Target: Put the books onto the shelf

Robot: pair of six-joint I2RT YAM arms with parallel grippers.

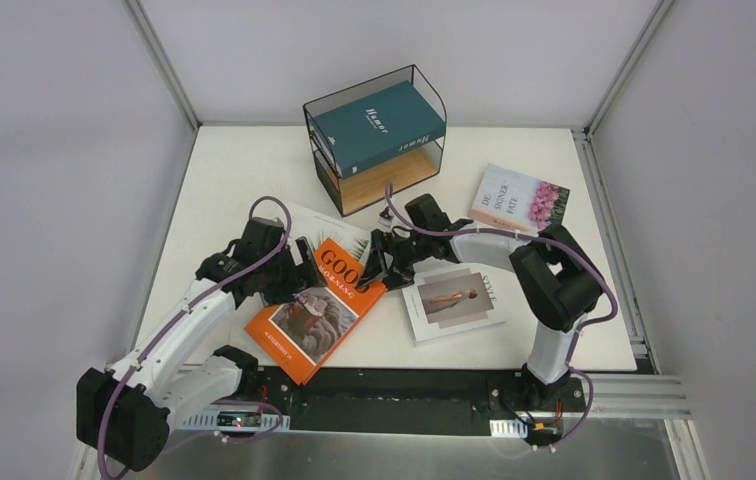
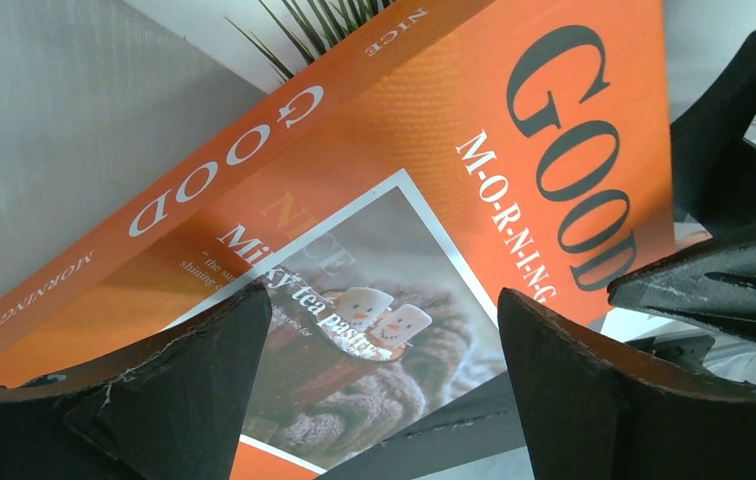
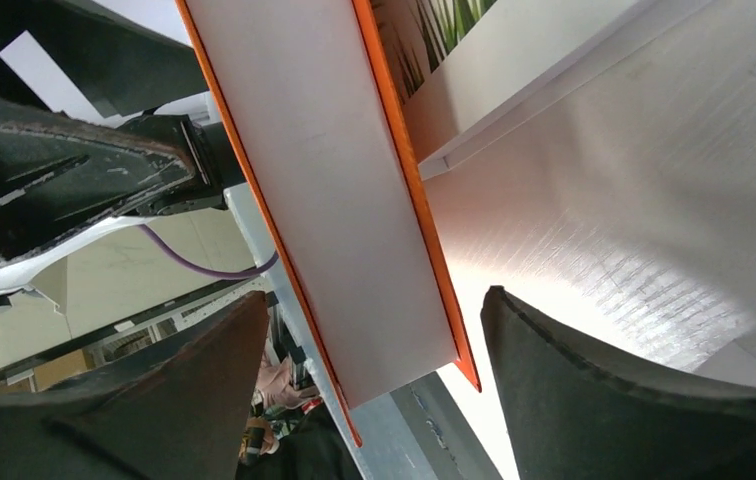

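Observation:
The large orange "GOOD MORNING" book [image 1: 316, 312] lies slanted in the middle, its far end over the white palm-leaf book [image 1: 339, 232]. My left gripper [image 1: 299, 268] stands open at its spine side; the cover [image 2: 424, 130] fills the left wrist view beyond the wide jaws [image 2: 384, 295]. My right gripper [image 1: 381, 262] is open at the book's far corner, the page edge [image 3: 324, 180] between its fingers [image 3: 376, 295] with gaps on both sides. The dark teal book [image 1: 379, 125] lies on the shelf's [image 1: 424, 178] top tier. The "STYLE" book [image 1: 454, 300] and the pink-flower book [image 1: 519, 198] lie flat at the right.
White walls close in the table [image 1: 224, 190] on three sides. The shelf's lower wooden board [image 1: 379, 185] carries nothing. Both arm bases sit on the black rail [image 1: 394, 400] at the near edge. The right gripper's fingers [image 2: 734, 270] show at the right in the left wrist view.

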